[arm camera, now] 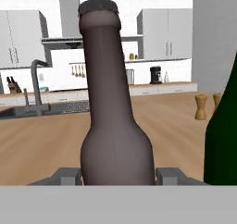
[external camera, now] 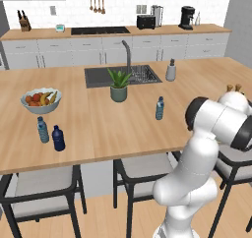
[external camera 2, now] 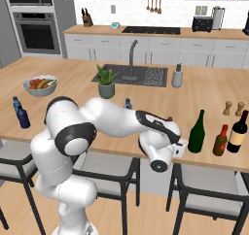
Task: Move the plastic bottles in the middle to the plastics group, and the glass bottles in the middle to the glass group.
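Hand view, gripper straddling brown bottle, green bottle beside.

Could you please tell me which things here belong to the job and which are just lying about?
Job: brown bottle, green bottle, middle water bottle, navy bottle, amber bottle.
Lying about: fruit bowl, plant, shakers, soap dispenser.

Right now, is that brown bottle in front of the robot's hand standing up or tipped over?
Upright. In the hand view the brown bottle rises straight, cap on top, between the gripper fingers.
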Tool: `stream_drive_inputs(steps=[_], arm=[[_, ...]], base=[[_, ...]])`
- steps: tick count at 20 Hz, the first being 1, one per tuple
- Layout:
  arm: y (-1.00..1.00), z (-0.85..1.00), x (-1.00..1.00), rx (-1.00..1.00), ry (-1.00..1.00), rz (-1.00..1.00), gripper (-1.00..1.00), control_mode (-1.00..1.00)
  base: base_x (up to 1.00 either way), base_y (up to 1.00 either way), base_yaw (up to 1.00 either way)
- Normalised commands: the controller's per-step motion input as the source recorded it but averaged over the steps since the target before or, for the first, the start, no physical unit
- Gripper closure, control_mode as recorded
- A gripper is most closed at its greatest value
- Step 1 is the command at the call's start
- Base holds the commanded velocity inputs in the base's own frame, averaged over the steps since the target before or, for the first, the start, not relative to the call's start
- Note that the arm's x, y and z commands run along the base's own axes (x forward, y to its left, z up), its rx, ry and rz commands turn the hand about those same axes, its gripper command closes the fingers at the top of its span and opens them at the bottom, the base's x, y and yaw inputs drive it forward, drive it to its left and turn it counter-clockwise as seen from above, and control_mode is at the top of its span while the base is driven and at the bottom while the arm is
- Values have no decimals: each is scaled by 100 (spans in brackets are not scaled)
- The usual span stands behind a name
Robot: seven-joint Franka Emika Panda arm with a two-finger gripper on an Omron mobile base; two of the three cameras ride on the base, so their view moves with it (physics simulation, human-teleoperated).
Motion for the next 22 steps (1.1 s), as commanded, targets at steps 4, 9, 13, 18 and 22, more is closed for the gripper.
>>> stream_drive_inputs(steps=[4, 9, 13, 18, 22], arm=[[-15, 0, 37, 0, 0, -7, 100, -100], [-9, 0, 37, 0, 0, -7, 100, -100], [-6, -1, 14, 0, 0, -5, 100, -100], [-3, -3, 0, 0, 2, 0, 100, -100], [-13, -14, 0, 0, 3, 0, 100, -100]], base=[[0, 0, 0], [0, 0, 0], [0, 0, 0], [0, 0, 0], [0, 0, 0]])
